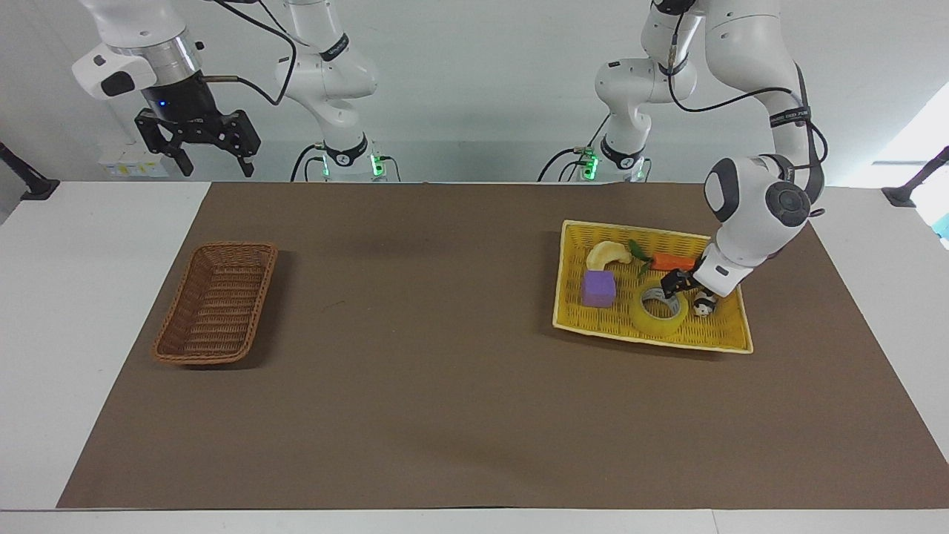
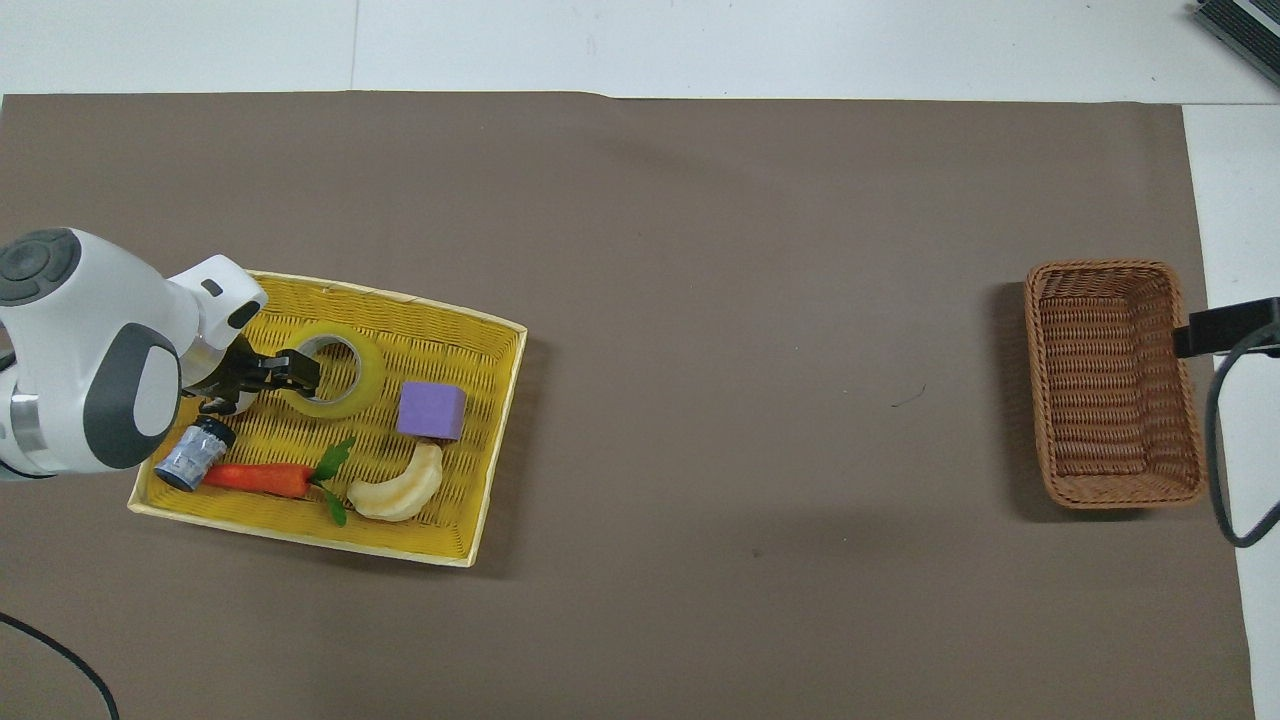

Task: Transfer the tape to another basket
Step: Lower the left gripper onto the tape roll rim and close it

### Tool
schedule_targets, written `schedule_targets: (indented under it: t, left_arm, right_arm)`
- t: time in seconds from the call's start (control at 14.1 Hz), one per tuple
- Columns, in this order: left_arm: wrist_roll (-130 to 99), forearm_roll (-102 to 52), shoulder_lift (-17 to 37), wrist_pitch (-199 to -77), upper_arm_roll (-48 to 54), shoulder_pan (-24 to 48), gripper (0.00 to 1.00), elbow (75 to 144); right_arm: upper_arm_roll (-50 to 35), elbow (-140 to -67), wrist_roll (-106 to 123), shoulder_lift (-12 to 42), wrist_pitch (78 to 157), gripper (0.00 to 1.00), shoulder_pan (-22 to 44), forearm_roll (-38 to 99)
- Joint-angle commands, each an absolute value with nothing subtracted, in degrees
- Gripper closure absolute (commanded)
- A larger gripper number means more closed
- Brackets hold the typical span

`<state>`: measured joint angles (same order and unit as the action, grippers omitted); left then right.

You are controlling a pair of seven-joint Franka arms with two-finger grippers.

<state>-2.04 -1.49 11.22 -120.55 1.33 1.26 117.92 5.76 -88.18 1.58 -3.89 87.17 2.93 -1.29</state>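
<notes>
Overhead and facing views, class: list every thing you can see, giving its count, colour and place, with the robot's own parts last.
tape: 1, translucent yellow, in the yellow basket
yellow basket: 1, toward the left arm's end
purple block: 1, beside the tape
banana: 1, pale, in the yellow basket
carrot: 1, orange, there too
small jar: 1, bluish, beside the carrot
panda-like figure: 1, black-white, beside the tape
brown wicker basket: 1, toward the right arm's end
left hand: 1, black, at the tape's rim
right hand: 1, black, waiting raised, open
</notes>
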Motion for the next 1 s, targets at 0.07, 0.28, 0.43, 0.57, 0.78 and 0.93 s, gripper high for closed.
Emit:
schedule_targets:
  t: [0.07, 0.28, 0.43, 0.57, 0.78, 0.93]
  left_arm:
    - [-2.9, -1.9, 11.2, -122.6, 1.0, 2.5, 0.47, 120.5]
    - [-2.8, -1.9, 13.1, -124.5, 1.1, 2.4, 1.0, 120.9]
    - [-2.9, -1.9, 13.2, -123.0, 1.1, 2.5, 1.0, 119.9]
    - [-2.6, -1.9, 12.7, -119.9, 1.0, 2.4, 1.0, 118.0]
    - [-2.3, -1.9, 10.6, -117.7, 1.1, 2.5, 1.0, 116.1]
    - [-2.4, -1.9, 10.3, -111.9, 1.1, 2.5, 1.0, 111.0]
  right_arm:
    - [5.4, -89.7, 1.7, -5.1, 88.4, 0.0, 2.4, -1.0]
    - [5.6, -89.7, 1.8, -5.1, 88.0, 0.0, 2.1, -1.0]
    - [5.5, -89.6, 1.1, -5.1, 88.2, 0.0, 2.5, -1.0]
    - [5.5, -89.5, 1.1, -5.0, 88.3, 0.0, 2.6, -1.0]
    - [5.4, -89.3, 1.4, -5.0, 87.5, 0.0, 2.6, -0.9]
    - [5.4, -89.3, 1.4, -4.9, 87.5, 0.0, 2.2, -0.9]
